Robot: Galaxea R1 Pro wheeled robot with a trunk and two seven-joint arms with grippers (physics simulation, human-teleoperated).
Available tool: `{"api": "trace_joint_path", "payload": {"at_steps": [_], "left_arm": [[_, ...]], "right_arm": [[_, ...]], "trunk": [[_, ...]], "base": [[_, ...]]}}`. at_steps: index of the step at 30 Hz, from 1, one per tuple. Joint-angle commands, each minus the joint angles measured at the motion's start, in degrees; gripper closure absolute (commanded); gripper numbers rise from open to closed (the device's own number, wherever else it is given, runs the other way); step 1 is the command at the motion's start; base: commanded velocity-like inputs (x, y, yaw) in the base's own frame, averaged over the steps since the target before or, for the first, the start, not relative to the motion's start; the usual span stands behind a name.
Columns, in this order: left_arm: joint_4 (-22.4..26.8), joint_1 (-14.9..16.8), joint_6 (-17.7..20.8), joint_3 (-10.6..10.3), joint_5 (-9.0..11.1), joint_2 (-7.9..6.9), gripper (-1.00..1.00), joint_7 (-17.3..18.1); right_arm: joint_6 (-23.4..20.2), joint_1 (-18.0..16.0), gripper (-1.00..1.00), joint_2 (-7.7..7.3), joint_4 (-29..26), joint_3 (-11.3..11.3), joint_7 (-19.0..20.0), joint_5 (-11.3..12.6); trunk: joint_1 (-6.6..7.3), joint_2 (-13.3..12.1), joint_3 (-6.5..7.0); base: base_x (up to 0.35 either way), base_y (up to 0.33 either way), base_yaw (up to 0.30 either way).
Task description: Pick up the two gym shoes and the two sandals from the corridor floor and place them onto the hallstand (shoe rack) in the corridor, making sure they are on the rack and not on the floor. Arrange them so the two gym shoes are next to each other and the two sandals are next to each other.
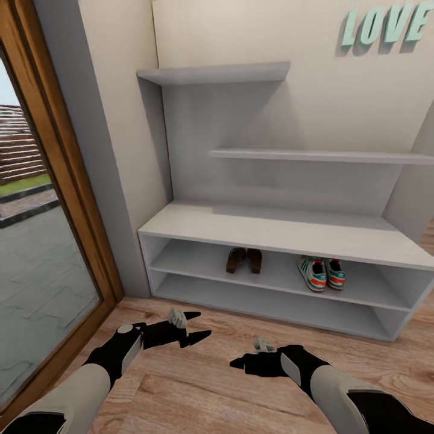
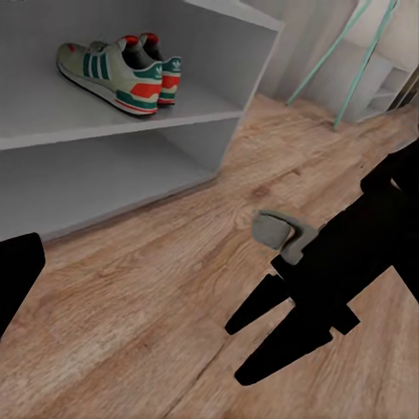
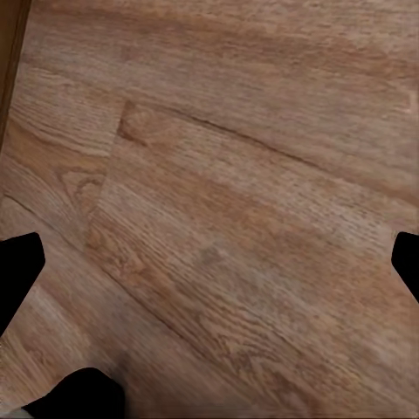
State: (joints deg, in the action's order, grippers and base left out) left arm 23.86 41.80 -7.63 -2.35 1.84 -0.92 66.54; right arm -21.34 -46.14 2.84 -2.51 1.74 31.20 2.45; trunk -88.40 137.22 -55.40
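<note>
The pale grey hallstand [image 1: 283,232] stands against the wall ahead. The two gym shoes [image 1: 320,273] sit side by side on the right of its upper low shelf; the left wrist view shows the gym shoes [image 2: 122,70] too. On the same shelf, further left, the two brown sandals [image 1: 244,260] stand together. My left gripper [image 1: 198,324] hovers open and empty above the corridor floor [image 1: 199,386], in front of the rack. My right gripper [image 1: 239,363] is also open and empty, low over the floor [image 3: 227,218], its fingertips [image 3: 17,271] wide apart.
A glass door in a wooden frame [image 1: 72,229] runs along the left. Teal "LOVE" letters [image 1: 386,27] hang on the wall. In the left wrist view, a teal-legged piece of furniture [image 2: 358,52] stands beyond the rack's end, and my right gripper [image 2: 262,336] crosses the floor.
</note>
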Motion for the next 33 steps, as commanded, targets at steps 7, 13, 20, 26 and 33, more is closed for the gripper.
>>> {"api": "trace_joint_path", "payload": {"at_steps": [7, 13, 20, 26, 33], "left_arm": [[-0.10, 0.03, -0.47, -0.28, 0.16, -0.04, -1.00, -0.08], [-0.12, 0.03, -0.46, -0.29, 0.18, -0.04, -1.00, -0.09], [-0.12, 0.03, -0.47, -0.29, 0.18, 0.01, -1.00, -0.09], [-0.13, 0.03, -0.46, -0.29, 0.18, 0.04, -1.00, -0.09], [-0.13, 0.03, -0.46, -0.29, 0.18, 0.01, -1.00, -0.09]], "right_arm": [[-0.54, 2.48, -1.00, -0.16, -0.12, 0.19, 0.00, 0.22], [-0.52, 3.14, -1.00, -0.12, -0.11, 0.19, 0.00, 0.22], [-0.54, 3.38, -1.00, -0.11, -0.12, 0.19, -0.01, 0.19], [-0.53, 3.41, -1.00, -0.17, -0.12, 0.19, 0.00, 0.24], [-0.53, 3.42, -1.00, -0.15, -0.13, 0.19, 0.00, 0.20]], "trunk": [[0.02, 0.01, -0.05], [0.02, 0.01, -0.05], [0.02, 0.01, -0.05], [0.02, 0.01, -0.05], [0.02, 0.01, -0.05]], "base": [[0.000, 0.000, 0.000], [0.000, 0.000, 0.000], [0.000, 0.000, 0.000], [0.000, 0.000, 0.000], [0.000, 0.000, 0.000]]}}
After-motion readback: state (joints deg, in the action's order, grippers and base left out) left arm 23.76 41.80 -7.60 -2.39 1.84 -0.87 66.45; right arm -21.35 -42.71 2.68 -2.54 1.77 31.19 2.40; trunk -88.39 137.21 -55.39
